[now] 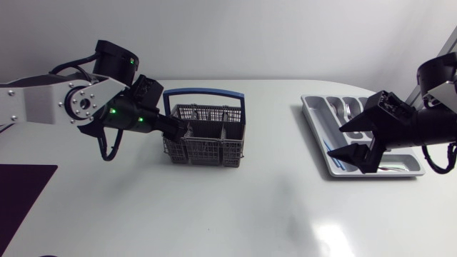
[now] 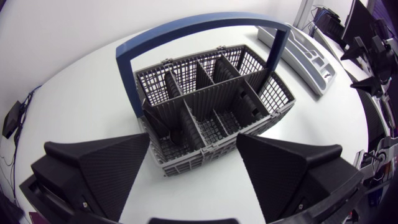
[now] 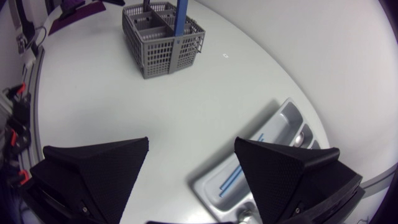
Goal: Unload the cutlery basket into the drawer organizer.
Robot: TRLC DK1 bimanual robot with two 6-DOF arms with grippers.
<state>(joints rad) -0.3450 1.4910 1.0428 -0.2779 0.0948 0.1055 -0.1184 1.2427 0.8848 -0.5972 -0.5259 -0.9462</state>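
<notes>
The left gripper [image 2: 193, 142] is gaping wide and empty at the left end of the cutlery basket [image 1: 206, 135], a grey mesh box whose long axis and blue hoop handle are running across the table [image 1: 235, 207]. The right gripper [image 3: 192, 142], equally spread and empty, is hanging over the grey drawer organizer [image 1: 311, 113], which is lying front-to-back at the table's right.

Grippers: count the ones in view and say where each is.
2. The left gripper is open at one end of the basket; the right gripper hangs open above the tray. None appears hidden.
</notes>
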